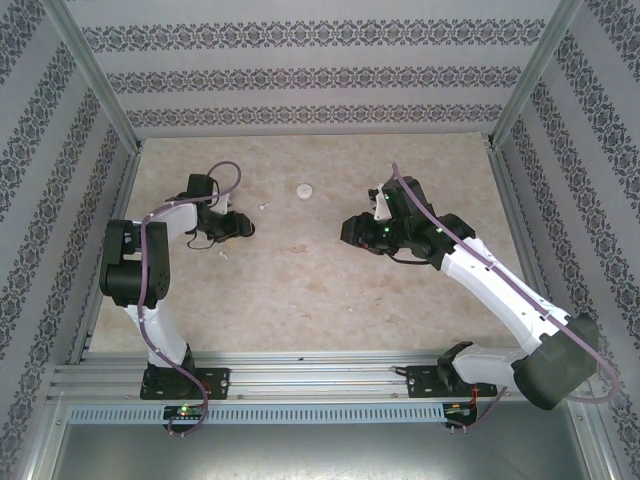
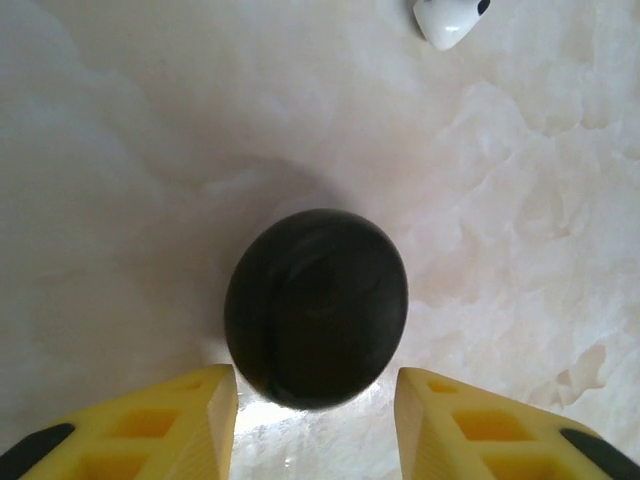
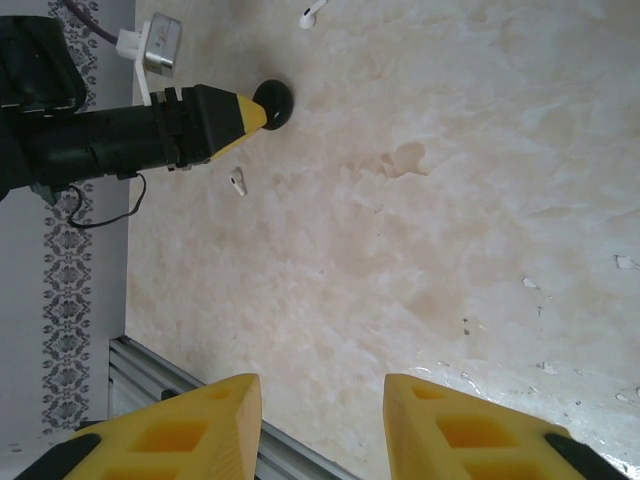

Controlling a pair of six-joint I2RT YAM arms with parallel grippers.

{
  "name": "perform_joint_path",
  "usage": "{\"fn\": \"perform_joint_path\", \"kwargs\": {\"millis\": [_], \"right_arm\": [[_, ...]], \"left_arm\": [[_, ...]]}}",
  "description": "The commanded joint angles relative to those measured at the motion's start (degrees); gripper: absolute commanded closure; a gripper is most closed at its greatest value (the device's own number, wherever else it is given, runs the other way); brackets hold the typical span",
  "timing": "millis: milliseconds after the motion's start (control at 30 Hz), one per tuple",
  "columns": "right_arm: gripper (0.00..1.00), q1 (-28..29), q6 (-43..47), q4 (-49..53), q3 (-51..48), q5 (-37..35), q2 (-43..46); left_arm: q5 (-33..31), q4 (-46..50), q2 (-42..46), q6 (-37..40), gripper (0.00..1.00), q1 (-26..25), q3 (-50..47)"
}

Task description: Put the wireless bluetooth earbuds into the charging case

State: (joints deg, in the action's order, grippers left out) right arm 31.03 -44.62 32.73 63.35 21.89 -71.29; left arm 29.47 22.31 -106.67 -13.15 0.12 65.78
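1. From above: a marbled beige table (image 1: 300, 290) boxed in by patterned walls.
   - On the left half, the left gripper (image 1: 245, 228), low at the tabletop and pointing toward the middle. Finger spread impossible to judge at this size.
   - Just past it toward the back wall, the white earbud (image 1: 263, 205), loose on the table.
   - On the near side of that arm, a small white piece (image 1: 222, 253), too tiny to identify.
   - Further back near the centre, a pale round puck (image 1: 303, 188), well apart from both arms.
   - On the right half, the right gripper (image 1: 350, 232), raised higher, facing the left one across bare table.

2. From the left wrist: the left gripper (image 2: 317, 420) with yellow fingers spread, one on each side of a black round puck (image 2: 316, 308) resting on the table.
   - A sliver of bright surface between the puck and the right finger.
   - Left fingertip right at the puck's edge, contact unclear. Flanked rather than pinched.
   - In the top right corner, the white earbud (image 2: 446, 20), partly cut by the frame edge, apart from puck and fingers.

3. From the right wrist: the right gripper (image 3: 322, 410) with yellow fingers spread and only bare tabletop between them.
   - Across the table, the yellow tip of the left gripper (image 3: 250, 112), just beside the black round puck (image 3: 273, 103).
   - Beyond the puck, the white earbud (image 3: 313, 12), stem visible.
   - Below the left arm, the small white piece (image 3: 238, 182).
   - At lower left, a metal rail (image 3: 150, 370) along the table edge.
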Motion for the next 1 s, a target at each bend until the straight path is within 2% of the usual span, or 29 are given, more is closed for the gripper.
{"fn": "perform_joint_path", "kwargs": {"millis": [0,267,367,667,967], "right_arm": [[0.63,0.8,0.1,-1.0,1.6,0.0,-0.5],[0.62,0.5,0.7,-1.1,1.1,-0.5,-1.3],[0.61,0.2,0.8,-1.3,0.9,-0.6,-2.0],[0.59,-1.1,1.3,-1.3,0.9,-0.2,-4.0],[0.58,-4.0,2.1,-1.3,0.3,1.0,-5.8]], "left_arm": [[-3.2,5.4,0.9,3.2,0.58,0.7,2.8],[-4.3,6.2,2.8,4.0,0.55,0.3,6.7],[-4.4,5.8,1.8,3.8,0.54,-1.4,9.6],[-6.4,6.8,-9.1,7.4,0.48,-10.7,24.1],[-7.2,10.5,-21.3,11.4,0.37,-15.4,41.1]]}}
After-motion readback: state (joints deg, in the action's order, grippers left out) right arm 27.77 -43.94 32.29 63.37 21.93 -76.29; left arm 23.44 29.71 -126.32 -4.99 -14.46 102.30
